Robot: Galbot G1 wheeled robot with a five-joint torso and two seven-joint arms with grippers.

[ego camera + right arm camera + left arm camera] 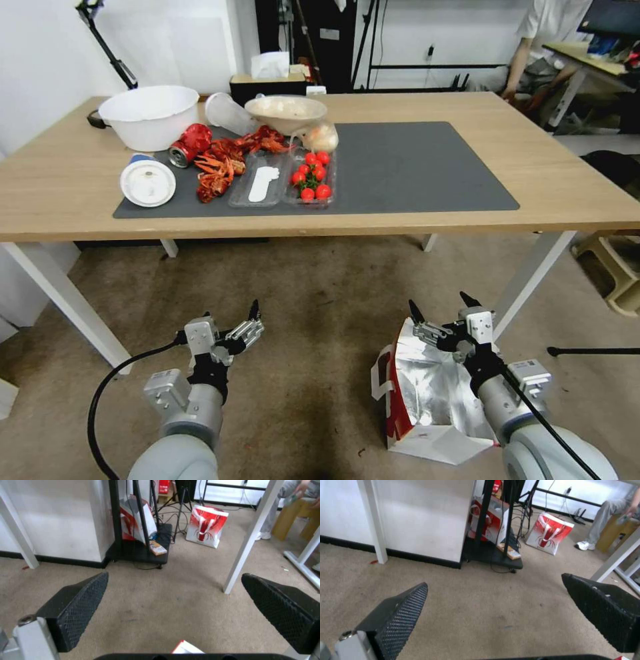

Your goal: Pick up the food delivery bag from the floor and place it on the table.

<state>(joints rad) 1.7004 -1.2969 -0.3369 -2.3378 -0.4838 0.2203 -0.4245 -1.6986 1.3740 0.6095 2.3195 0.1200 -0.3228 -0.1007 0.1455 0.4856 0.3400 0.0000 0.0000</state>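
Status: task barely begun; nothing lifted, nothing yet placed.

The food delivery bag point(427, 400) sits on the floor point(313, 320), on the robot's right, in front of the table point(573, 180) and near its right front leg; mouth open upward, silver foil lining showing, red side panel toward the robot's left, a white handle hanging off that side; the bag looks somewhat slumped rather than squarely upright.

The right gripper point(443, 312) hangs above the far rim of the bag's mouth, fingers spread wide, nothing between them; from the head view it is not possible to tell whether a fingertip touches the rim; in the right wrist view the two black pads point(80, 605) frame bare carpet, with a white-and-red corner of the bag point(185, 648) just at the near edge; judged: not yet lined up on a handle or wall.

The left gripper point(248, 321) is held low over open carpet, well apart from the bag; fingers parted, empty; appears idle.

The tabletop's left half carries a white bowl point(150, 115), crayfish point(223, 163), a tray of tomatoes point(312, 177) and other food clutter; the right part of the dark mat point(427, 167) is bare, a likely set-down spot.

Remaining, as judged: grasp, lift clear of the table edge, carry over, set down, release; all steps outstanding.
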